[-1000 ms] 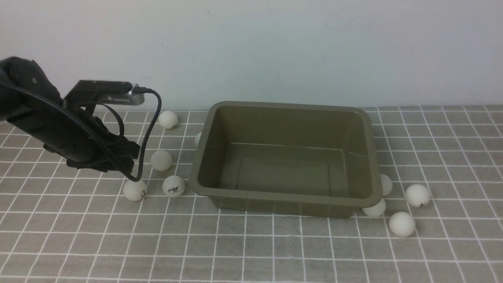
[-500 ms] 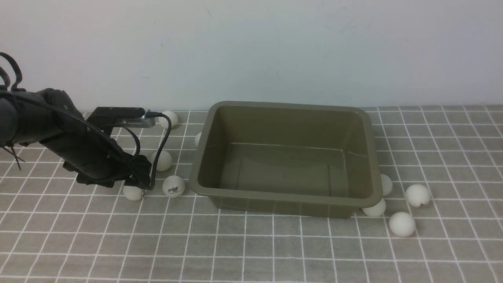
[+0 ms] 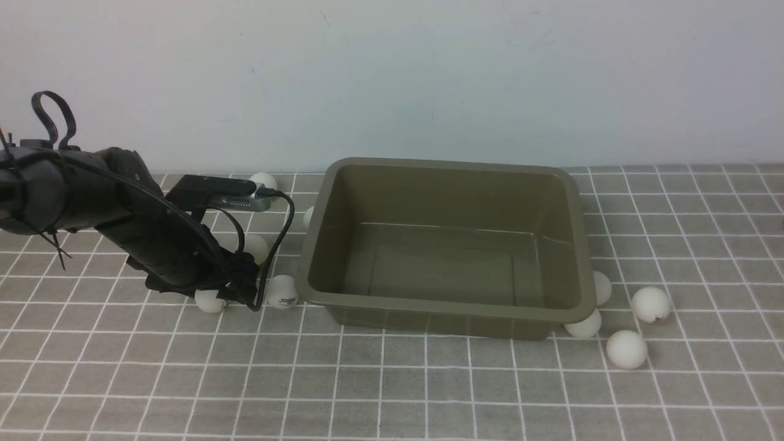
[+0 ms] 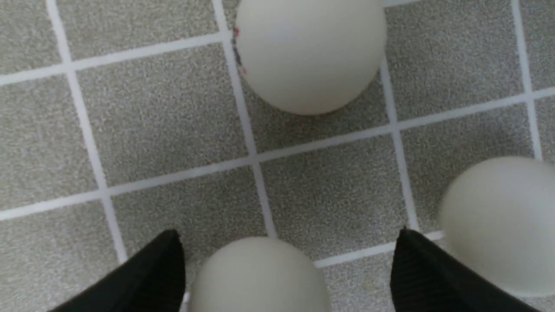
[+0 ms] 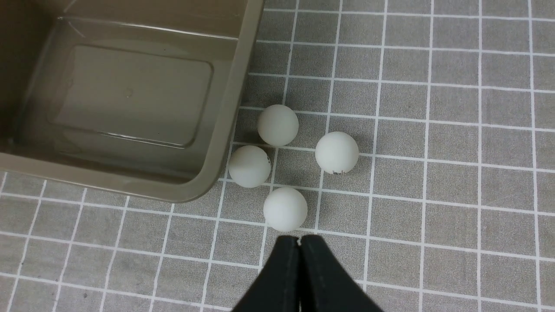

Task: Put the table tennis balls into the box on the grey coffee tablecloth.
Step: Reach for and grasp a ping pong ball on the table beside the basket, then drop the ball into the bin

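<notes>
Lower and nearer the tub than a second ago, the black left arm (image 3: 92, 202) has sunk from well above the cloth. Its left gripper (image 4: 287, 247) now sits down among the small matte white table tennis balls (image 3: 210, 301) to the left of the olive-green rectangular plastic box (image 3: 447, 309). The ball with the dark printed logo (image 3: 283, 292) has been nudged a little toward the box and lies just beside its front left corner.

From the left wrist camera, the two black fingers (image 4: 147, 277) stand spread wide, released. One white ball (image 4: 260, 277) lies on the cloth between them, not squeezed. A second ball with a red mark (image 4: 310, 52) lies ahead, and a third ball (image 4: 498, 221) lies just outside one finger.

The box stands open on the grey-brown tablecloth with its thin white grid (image 3: 392, 392). All nine balls I can count lie on the cloth outside it. Five are to its left, one of them half hidden behind the rim (image 3: 309, 215), and four are clustered by its front right corner (image 3: 626, 349).

The right gripper (image 5: 299, 245) is clenched, its black fingers pressed together on nothing. It hangs high above the cloth, well away from that cluster's nearest ball (image 5: 285, 209).
</notes>
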`<state>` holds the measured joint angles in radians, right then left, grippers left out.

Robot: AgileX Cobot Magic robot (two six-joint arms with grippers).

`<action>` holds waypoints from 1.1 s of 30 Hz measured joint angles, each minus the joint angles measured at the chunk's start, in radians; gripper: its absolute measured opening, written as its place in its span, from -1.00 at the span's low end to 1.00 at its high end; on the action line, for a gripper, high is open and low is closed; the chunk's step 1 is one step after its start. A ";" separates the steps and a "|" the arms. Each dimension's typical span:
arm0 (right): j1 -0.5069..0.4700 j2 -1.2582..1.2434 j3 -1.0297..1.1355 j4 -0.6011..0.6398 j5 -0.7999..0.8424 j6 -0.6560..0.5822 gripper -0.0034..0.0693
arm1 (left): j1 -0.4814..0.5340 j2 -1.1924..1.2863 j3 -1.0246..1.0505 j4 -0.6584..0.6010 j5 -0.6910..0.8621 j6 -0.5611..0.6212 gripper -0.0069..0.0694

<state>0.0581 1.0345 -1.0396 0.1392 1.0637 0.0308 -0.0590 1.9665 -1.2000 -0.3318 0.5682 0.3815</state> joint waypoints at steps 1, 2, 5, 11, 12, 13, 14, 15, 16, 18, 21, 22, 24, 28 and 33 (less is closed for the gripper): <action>0.000 0.000 0.000 0.001 0.000 0.000 -0.95 | 0.000 0.000 0.000 0.008 0.007 -0.007 0.61; 0.000 0.000 0.000 0.001 0.000 0.000 -0.95 | 0.000 0.000 0.000 0.011 0.011 -0.015 0.57; 0.000 0.000 0.000 0.001 0.000 -0.001 -0.95 | 0.001 0.000 0.000 0.026 0.039 -0.035 0.39; 0.000 0.000 0.000 0.001 0.000 -0.003 -0.95 | 0.001 0.000 -0.010 0.035 0.078 -0.051 0.10; 0.000 0.000 0.000 0.001 0.000 -0.009 -0.95 | 0.001 -0.003 -0.020 0.039 0.091 -0.050 0.10; 0.000 0.000 0.000 0.001 0.000 -0.010 -0.95 | 0.001 -0.006 -0.027 0.045 0.105 -0.050 0.10; 0.000 0.000 0.000 0.000 0.000 -0.015 -0.95 | 0.001 -0.020 -0.046 0.057 0.141 -0.052 0.10; 0.000 0.000 0.000 -0.008 0.000 -0.015 -0.95 | 0.001 -0.037 -0.073 0.068 0.188 -0.053 0.10; 0.000 0.000 0.000 -0.021 0.000 -0.014 -0.95 | 0.001 -0.069 -0.105 0.078 0.242 -0.060 0.10; 0.000 0.000 0.000 -0.041 0.000 0.001 -0.95 | 0.001 -0.118 -0.153 0.079 0.308 -0.070 0.10; -0.003 0.012 0.000 -0.110 0.001 0.047 -0.95 | -0.029 -0.215 -0.242 0.066 0.362 -0.082 0.10; -0.004 0.014 0.000 -0.110 0.001 0.047 -0.95 | -0.033 -0.227 -0.254 0.064 0.363 -0.081 0.10; -0.050 0.066 -0.001 -0.168 0.001 0.099 -0.95 | -0.100 -0.272 -0.324 0.041 0.374 -0.084 0.10; -0.158 0.199 -0.001 -0.162 0.000 0.113 -0.94 | -0.239 -0.248 -0.394 0.014 0.397 -0.102 0.10; -0.178 0.350 -0.001 -0.076 -0.052 0.067 -0.76 | -0.344 -0.125 -0.400 0.039 0.392 -0.108 0.10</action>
<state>-0.1199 1.3841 -1.0408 0.0634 1.0115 0.0973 -0.4034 1.8413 -1.6005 -0.2926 0.9601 0.2734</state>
